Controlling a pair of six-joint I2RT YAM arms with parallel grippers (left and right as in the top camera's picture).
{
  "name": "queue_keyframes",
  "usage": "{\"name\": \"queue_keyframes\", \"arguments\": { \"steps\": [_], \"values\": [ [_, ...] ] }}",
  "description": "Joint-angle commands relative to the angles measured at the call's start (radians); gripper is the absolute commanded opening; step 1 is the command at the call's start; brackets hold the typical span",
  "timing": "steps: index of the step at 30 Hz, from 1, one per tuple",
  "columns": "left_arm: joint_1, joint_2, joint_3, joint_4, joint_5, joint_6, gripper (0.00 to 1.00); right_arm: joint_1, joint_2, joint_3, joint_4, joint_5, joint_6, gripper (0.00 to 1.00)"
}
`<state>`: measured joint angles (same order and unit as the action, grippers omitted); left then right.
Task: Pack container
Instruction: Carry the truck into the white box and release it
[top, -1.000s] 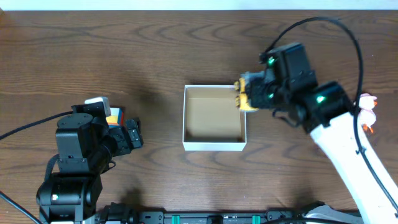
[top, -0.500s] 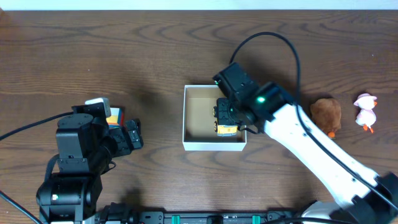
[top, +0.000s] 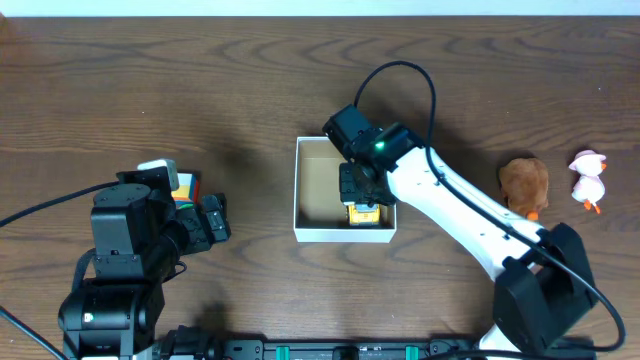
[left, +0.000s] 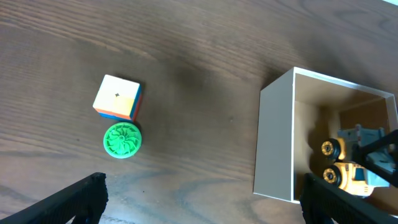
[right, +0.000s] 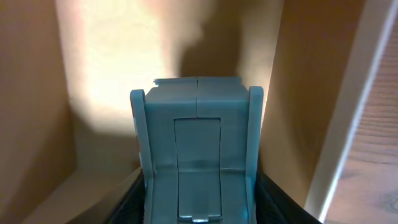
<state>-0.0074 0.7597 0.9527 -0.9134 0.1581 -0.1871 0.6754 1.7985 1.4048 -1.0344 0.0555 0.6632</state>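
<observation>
Only the left wrist shows a green disc (left: 122, 140); right fingers (right: 278, 202) pinch the truck (right: 196, 155), left fingers (left: 69, 202) spread.

Dark brown wood-grain table (top: 200, 90); pale strip (top: 320, 6) along far edge; soft even light, faint shadows.

Soft even light; bright patch on container (right: 118, 68) floor.

Colour cube (left: 117, 97) just beside green disc (left: 122, 140); brown plush (top: 524, 185) near small pink toy (top: 587, 178); wood table (top: 200, 80).
</observation>
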Motion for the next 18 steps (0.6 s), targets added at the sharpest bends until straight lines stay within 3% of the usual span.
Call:
{"name": "queue_keyframes", "arguments": {
  "steps": [1, 4, 9, 15, 18],
  "values": [
    [0.005, 0.003, 0.016, -0.003, 0.007, -0.002, 0.98, -0.009, 0.021, -0.001, 0.002, 0.017, 0.016, 0.19],
    [0.005, 0.003, 0.016, -0.003, 0.007, -0.002, 0.98, -0.009, 0.021, -0.001, 0.004, 0.032, 0.016, 0.21],
    [0.004, 0.003, 0.016, -0.006, 0.007, -0.002, 0.98, -0.009, 0.021, -0.001, 0.006, 0.036, 0.016, 0.45],
    [0.004, 0.003, 0.016, -0.006, 0.007, -0.002, 0.98, -0.01, 0.021, -0.001, 0.009, 0.05, 0.016, 0.66],
    [0.005, 0.003, 0.016, -0.006, 0.007, -0.002, 0.98, -0.011, 0.021, -0.001, 0.014, 0.049, 0.016, 0.67]
  ]
}}
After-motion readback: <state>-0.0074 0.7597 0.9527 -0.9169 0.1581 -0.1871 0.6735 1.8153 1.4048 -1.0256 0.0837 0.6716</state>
